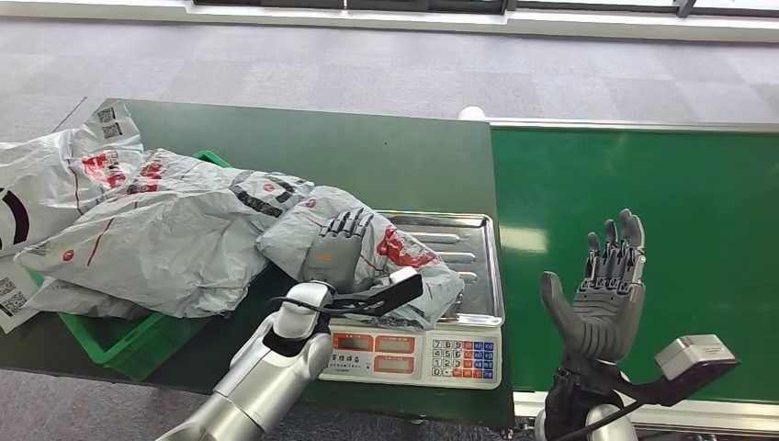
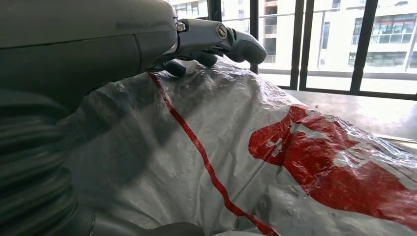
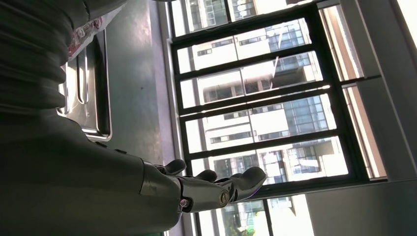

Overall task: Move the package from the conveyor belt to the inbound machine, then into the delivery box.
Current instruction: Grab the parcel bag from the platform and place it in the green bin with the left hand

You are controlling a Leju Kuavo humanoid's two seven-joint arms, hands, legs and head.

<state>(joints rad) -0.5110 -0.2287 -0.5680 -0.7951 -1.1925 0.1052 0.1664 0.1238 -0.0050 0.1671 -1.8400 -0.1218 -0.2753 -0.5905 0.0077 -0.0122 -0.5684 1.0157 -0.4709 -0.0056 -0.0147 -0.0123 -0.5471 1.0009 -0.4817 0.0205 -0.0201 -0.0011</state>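
While the left hand (image 1: 338, 246) lies flat on top of the package (image 1: 404, 257), its fingers rest on the grey film and curl over the top fold; whether they truly pinch it, I cannot tell. The package is a grey plastic bag with red print and a thin red line; the print is too crumpled to read. It sits on the steel tray of the scale (image 1: 478, 234), with one end hanging over the tray's left edge toward the green bin (image 1: 110, 344). The scale front has red displays and a keypad, with small writing I cannot read. In the bin lie more grey bags (image 1: 156, 230), some with QR labels.

The right hand (image 1: 602, 294) is released, palm upright and fingers apart, above the bare green belt (image 1: 643, 184), well apart from the scale.
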